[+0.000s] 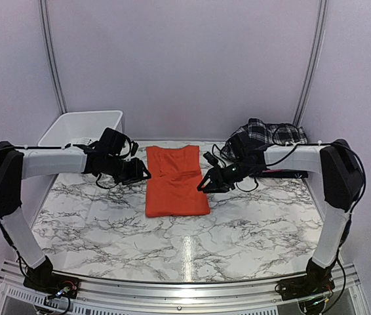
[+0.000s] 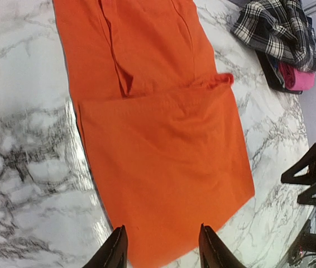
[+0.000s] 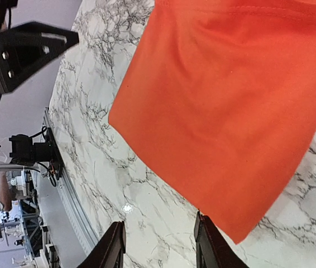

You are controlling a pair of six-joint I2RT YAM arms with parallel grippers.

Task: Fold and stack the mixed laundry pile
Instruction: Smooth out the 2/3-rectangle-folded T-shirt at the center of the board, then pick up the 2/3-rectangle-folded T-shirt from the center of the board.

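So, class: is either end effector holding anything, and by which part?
Nothing is held. The left end effector and right end effector are both open, one at each side of the orange t-shirt.

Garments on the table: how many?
3. The orange t-shirt lies flat at centre. The plaid shirt is bunched at the far right. The pink garment is tucked under the plaid one. More may be hidden beneath it.

Matt orange cloth t-shirt [image 1: 175, 180], glossy marble-look table [image 1: 107, 223]
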